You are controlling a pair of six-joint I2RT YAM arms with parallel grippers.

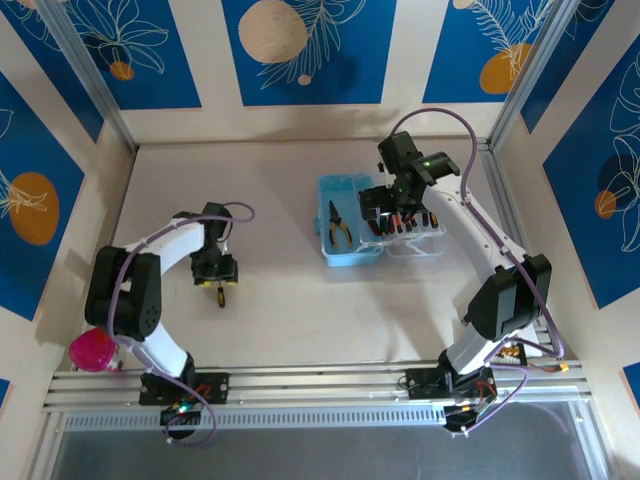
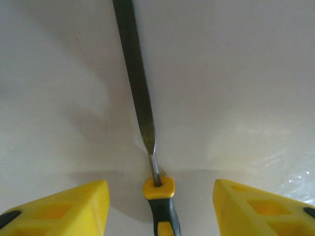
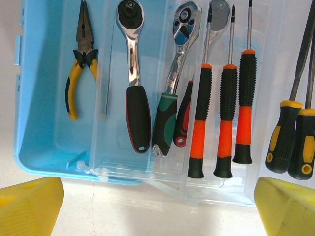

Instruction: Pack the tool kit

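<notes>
Left fingers [image 2: 64, 209] half-spread astride handle of needle file [image 2: 140, 93] lying on worktop [image 2: 236, 73]. Gap each side, nothing gripped.

Step, by my guess: pickup of seemingly last loose tool. Next move calls for closing on handle, lifting, carrying right to case.

Light-blue tool case [image 3: 42, 128] open on worktop.

Inside:
- one pliers [image 3: 86, 54]
- three ratchets [image 3: 132, 49]
- three orange-and-black screwdrivers [image 3: 225, 132]
- two yellow-handled files [image 3: 280, 142]

Right fingers [image 3: 29, 206] spread wide above case, empty.
</notes>
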